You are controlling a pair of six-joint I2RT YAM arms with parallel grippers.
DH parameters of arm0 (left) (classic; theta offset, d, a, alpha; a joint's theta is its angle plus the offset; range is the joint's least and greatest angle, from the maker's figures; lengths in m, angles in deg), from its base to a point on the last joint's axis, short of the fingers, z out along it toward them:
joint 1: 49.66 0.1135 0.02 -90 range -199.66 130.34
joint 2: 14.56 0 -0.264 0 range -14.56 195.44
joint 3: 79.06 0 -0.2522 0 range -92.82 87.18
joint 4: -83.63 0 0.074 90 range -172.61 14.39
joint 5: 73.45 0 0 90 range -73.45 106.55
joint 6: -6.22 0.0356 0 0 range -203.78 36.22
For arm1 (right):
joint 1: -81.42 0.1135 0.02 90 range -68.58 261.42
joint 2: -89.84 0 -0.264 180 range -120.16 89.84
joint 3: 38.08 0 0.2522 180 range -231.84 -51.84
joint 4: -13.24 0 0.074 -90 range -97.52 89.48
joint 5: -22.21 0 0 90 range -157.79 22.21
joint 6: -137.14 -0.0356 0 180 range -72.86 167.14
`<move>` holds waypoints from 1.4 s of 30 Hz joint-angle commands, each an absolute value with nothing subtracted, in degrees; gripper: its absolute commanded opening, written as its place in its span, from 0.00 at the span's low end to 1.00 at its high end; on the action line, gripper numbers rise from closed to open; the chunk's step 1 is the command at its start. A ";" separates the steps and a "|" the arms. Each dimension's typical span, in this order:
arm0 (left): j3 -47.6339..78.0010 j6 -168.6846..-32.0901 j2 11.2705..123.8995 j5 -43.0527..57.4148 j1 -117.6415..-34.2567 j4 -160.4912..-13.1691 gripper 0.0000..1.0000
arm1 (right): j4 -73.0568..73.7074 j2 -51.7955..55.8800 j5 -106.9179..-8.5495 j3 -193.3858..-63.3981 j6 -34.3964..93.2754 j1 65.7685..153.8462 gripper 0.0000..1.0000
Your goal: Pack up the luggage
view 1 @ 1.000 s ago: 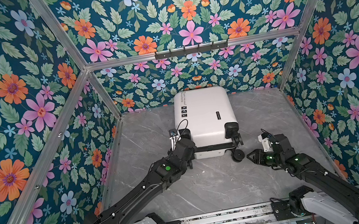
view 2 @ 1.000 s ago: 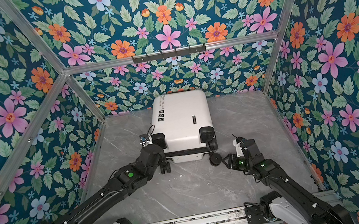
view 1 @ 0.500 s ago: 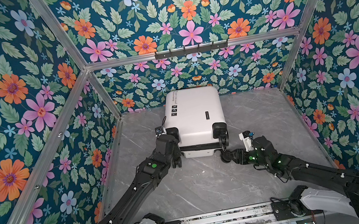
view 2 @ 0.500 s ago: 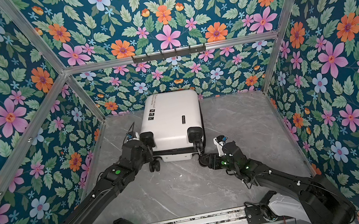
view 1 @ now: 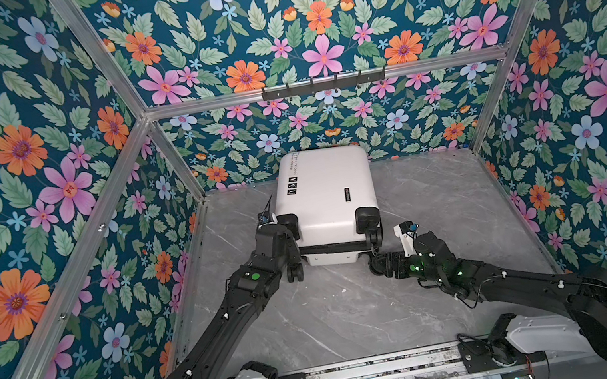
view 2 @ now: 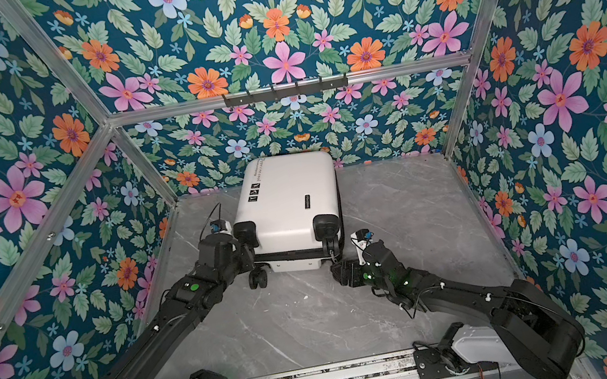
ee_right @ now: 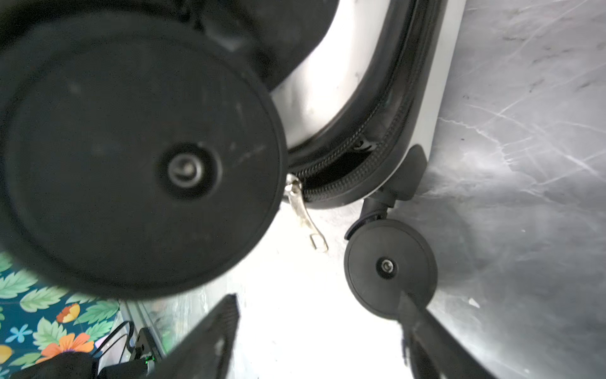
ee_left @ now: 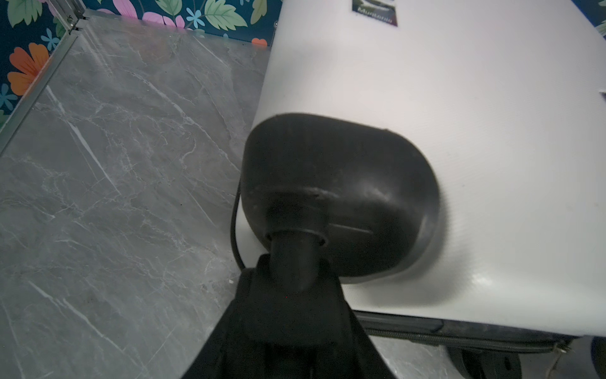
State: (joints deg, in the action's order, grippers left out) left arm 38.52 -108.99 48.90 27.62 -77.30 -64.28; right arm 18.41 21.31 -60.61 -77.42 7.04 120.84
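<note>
**Suitcase [view 1: 326, 195] flat, wheel end toward both grippers**

Lying lid-down on its broad side on the grey tabletop [view 1: 337, 319]. Long axis running straight away from the fingers toward the back wall [view 1: 324, 127]. Wheel end nearest the grippers, the end with the printed text and icons farthest from them.

At the left gripper [ee_left: 290, 279]: closed around the stem of a corner wheel [ee_left: 292, 252], with nothing else in its grasp. Black wheel housing directly ahead of those fingertips, white shell beyond it, spreading off toward the other arm's side.

At the right gripper [ee_right: 318, 297]: jaws well apart, holding nothing. Low at the opposite wheel-end corner in both top views. One finger [ee_right: 423, 328] overlapping the rim of a lower wheel [ee_right: 390, 265]; touching or not, cannot tell. Just beyond the tips, a zip pull [ee_right: 303, 213] hanging at the corner, with a short gap in the zip beside it. Off to the other finger's side, an upper wheel [ee_right: 137, 157], close and blurred.
</note>
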 commanded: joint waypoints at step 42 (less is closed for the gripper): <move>41.52 -112.52 47.75 29.65 -76.58 -66.61 0.00 | 41.64 16.01 -55.47 -71.15 12.69 117.52 0.66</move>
State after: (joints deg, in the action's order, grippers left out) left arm 41.27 -109.63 47.46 26.36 -76.88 -67.82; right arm 38.87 17.57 -57.15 -70.69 12.83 117.63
